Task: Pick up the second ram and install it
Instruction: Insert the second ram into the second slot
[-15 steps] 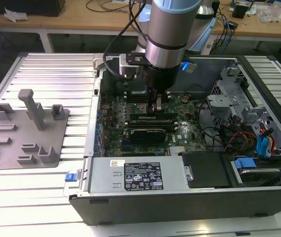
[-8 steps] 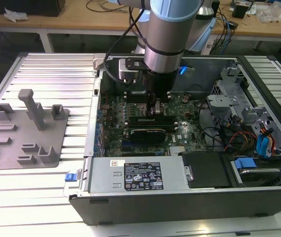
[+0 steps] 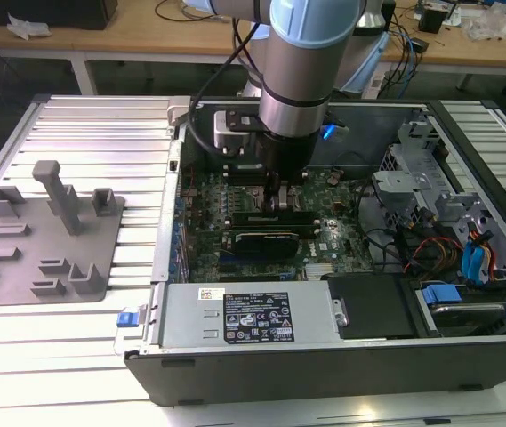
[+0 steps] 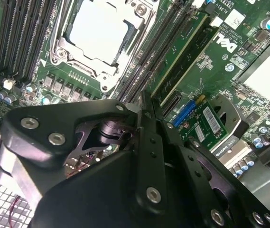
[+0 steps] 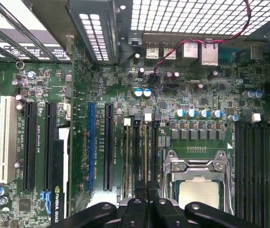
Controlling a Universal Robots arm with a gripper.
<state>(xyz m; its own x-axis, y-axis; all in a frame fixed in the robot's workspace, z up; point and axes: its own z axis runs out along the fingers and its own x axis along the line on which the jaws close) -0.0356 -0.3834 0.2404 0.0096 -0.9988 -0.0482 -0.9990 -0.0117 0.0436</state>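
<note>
1. On the exterior view's left, a grey holder tray (image 3: 44, 267) lies on the ribbed table (image 3: 84, 133), well apart from the open computer case (image 3: 324, 382).
2. In the middle of that view, the arm drops straight into the case. The pincer (image 3: 284, 197) sits low over the motherboard, just beside a black oblong card (image 3: 270, 240).
3. In the second wrist view, the second ram (image 4: 184, 52) stands on edge in a long slot near the processor socket (image 4: 99, 31). Its near end runs in under the pincer (image 4: 143, 97).
4. In the first wrist view, the pincer (image 5: 147, 192) has its two halves drawn close together. By my reading it pinches the stick's top edge, though whether it grips or only bears down I cannot be sure.
5. My judgement is that the stick is light, stiff and thin, so easily cracked by twisting. The flat faces near the top edge, about mid-length, are the place to hold it, well away from the contact edge. It should be kept square to the slot.
</note>
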